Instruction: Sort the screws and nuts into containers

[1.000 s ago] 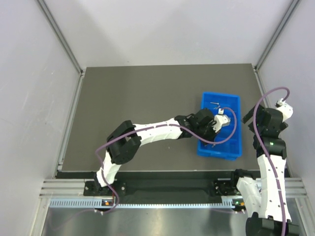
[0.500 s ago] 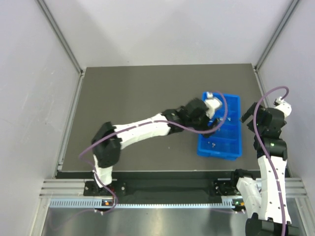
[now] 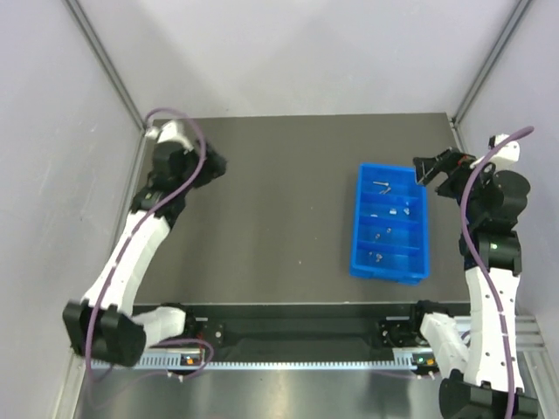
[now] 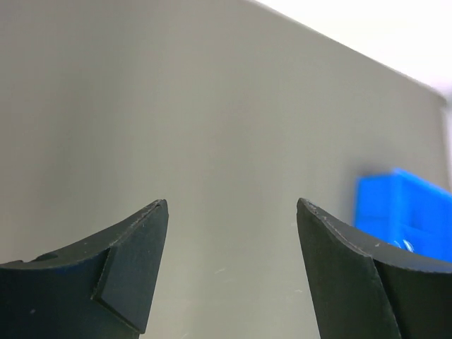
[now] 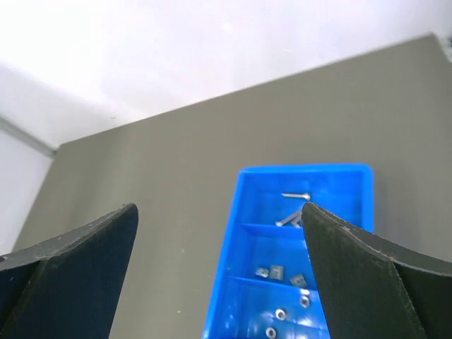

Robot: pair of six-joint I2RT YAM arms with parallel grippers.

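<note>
Lying in the tray (image 3: pixel 389 273) beside the spread right claw (image 3: pixel 423 169), screws (image 5: pixel 295 195) and nuts (image 5: pixel 280 313); left claw (image 4: pixel 232 203) spread, distant.

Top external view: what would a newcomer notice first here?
The bright blue tray stands out at the right of the dark table, with tiny silvery screws in its far compartment. The left gripper is open toward the far-left corner, and the right gripper is open by the tray's far right corner.
</note>
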